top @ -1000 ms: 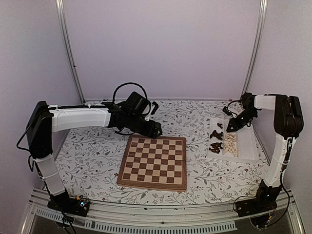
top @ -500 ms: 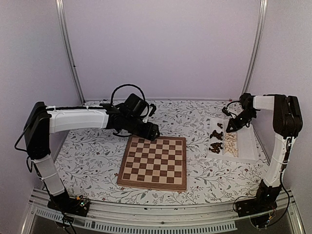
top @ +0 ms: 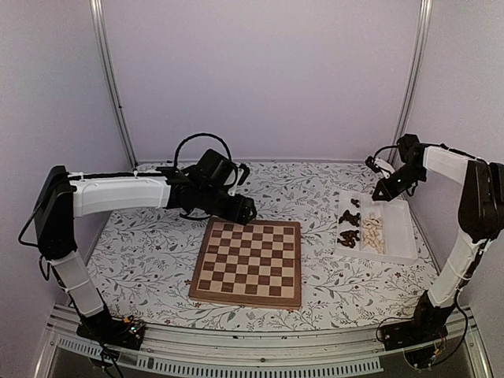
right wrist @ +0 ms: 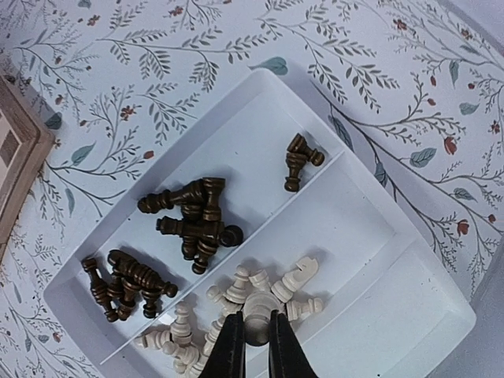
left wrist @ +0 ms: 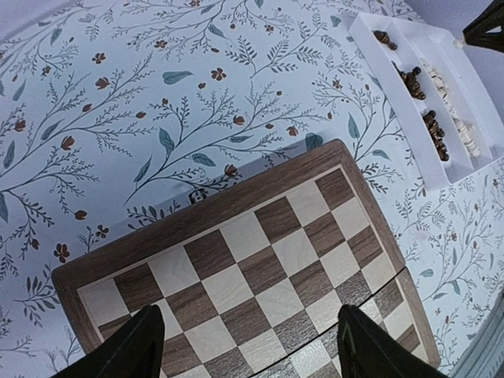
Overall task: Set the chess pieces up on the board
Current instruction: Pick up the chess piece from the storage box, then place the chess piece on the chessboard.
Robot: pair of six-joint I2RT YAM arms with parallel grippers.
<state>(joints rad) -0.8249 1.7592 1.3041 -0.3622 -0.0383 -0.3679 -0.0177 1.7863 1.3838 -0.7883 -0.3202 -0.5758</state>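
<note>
pieces: tiny dark brown and cream wooden chessmen [right wrist: 193,220], piled in a white plastic tray [right wrist: 378,228] right of the square checked wooden chessboard [top: 248,262]
right gripper [right wrist: 253,346]: pinching one cream piece [right wrist: 256,309], up above there
left gripper [left wrist: 252,346]: fingers spread, holding nothing, over the chessboard's far edge

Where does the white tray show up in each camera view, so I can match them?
Top external: the white tray lies at the right, beside the board.
Left wrist: the white tray is in the top right corner; the board fills the lower middle.
Right wrist: the white tray fills the middle.
Shared landmark: the board, its corner at the right wrist view's left edge.
</note>
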